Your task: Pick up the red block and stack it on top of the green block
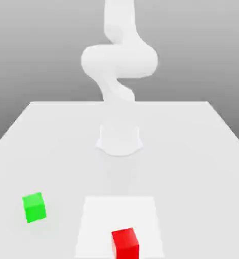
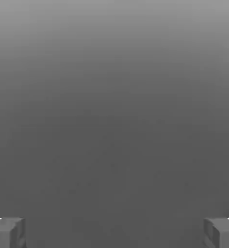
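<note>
Red block point(image 1: 125, 245) is seen nearest, partly on the pale square point(image 1: 104, 217), with nothing stacked on it. Farther back, toward the exterior view's left, the green block point(image 1: 34, 207) is set well apart on the bare surface point(image 1: 192, 177), its top left free, as would be wanted for a base. Behind both, the arm point(image 1: 119, 63) is held upright over its foot, away from the blocks. In the hand view, the pincer point(image 2: 114, 235) is spread wide with nothing gripped, presumably so that the red block can be straddled once it is reached.
</note>
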You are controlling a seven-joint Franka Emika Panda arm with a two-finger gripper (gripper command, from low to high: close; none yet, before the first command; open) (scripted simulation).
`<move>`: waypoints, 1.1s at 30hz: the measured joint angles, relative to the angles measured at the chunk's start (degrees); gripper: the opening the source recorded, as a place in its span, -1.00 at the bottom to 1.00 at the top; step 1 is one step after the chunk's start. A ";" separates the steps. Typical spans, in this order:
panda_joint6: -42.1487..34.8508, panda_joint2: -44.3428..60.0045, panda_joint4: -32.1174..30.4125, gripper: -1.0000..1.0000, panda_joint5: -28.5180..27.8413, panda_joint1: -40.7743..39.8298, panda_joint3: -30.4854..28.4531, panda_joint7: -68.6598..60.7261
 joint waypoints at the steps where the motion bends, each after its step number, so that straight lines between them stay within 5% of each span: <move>1: 0.81 2.26 -0.30 0.00 0.14 0.32 -0.25 -0.63; 30: 26.60 62.57 -5.79 0.00 2.11 3.16 -1.54 -14.09; 31: 27.55 63.71 -5.62 -1.00 2.22 3.07 -1.43 -14.18; 33: 27.54 63.71 -5.62 -1.00 2.22 3.07 -1.42 -14.17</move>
